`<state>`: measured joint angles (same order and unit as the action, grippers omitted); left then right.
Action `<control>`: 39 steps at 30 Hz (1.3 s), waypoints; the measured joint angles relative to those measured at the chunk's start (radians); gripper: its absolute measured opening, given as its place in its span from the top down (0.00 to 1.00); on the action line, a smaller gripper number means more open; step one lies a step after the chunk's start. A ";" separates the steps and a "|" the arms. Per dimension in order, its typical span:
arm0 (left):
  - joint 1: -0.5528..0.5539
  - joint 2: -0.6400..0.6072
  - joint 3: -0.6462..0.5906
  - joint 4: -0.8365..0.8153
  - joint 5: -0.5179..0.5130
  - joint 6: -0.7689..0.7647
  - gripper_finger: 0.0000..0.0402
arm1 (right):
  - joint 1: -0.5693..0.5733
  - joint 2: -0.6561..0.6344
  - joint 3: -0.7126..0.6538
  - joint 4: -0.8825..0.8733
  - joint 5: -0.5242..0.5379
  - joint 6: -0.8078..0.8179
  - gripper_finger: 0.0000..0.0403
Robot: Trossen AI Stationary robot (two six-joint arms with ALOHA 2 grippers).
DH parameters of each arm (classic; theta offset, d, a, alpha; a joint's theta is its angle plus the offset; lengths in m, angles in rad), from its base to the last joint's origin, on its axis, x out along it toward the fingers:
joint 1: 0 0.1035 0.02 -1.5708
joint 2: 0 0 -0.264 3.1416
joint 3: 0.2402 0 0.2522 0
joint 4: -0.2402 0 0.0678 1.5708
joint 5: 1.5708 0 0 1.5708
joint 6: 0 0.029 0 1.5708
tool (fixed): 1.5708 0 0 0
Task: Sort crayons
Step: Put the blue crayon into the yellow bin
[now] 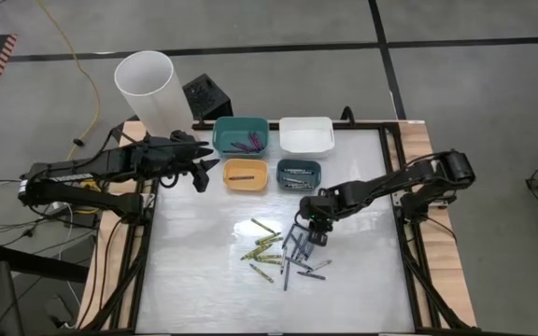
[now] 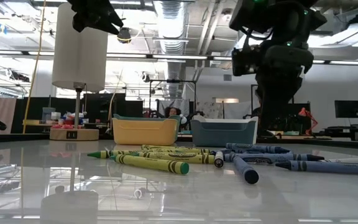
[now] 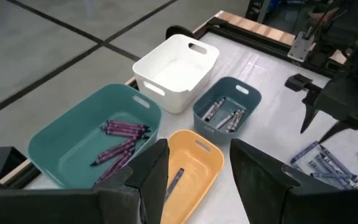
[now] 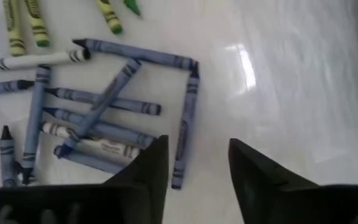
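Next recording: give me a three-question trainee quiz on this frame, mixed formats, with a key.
1. True or false: the white bin holds purple crayons.
2. Which bin holds the purple crayons? A) teal bin B) orange bin C) white bin
3. Fill in: the right gripper hovers over the loose pile of ____ crayons on the table.

Key:
1. False; it looks empty.
2. A
3. Blue; the yellow-green crayons lie beside them. The left gripper waits next to the orange bin, empty.
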<state>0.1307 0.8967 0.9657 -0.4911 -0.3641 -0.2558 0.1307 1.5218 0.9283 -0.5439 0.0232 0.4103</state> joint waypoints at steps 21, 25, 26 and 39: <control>0.000 0.000 0.000 -0.028 -0.002 0.008 0.60 | 0.014 0.040 0.000 0.080 0.065 0.011 0.54; 0.000 0.000 0.000 -0.039 0.001 0.008 0.60 | 0.022 0.079 0.002 0.093 0.061 0.010 0.54; 0.000 0.000 0.000 -0.038 0.002 0.007 0.60 | 0.022 0.085 0.003 0.091 0.061 0.010 0.54; -0.001 0.000 -0.001 -0.053 0.001 0.012 0.60 | 0.018 0.136 0.002 0.083 0.062 0.007 0.57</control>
<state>0.1295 0.8967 0.9649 -0.5442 -0.3630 -0.2440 0.1489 1.6581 0.9299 -0.4609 0.0850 0.4176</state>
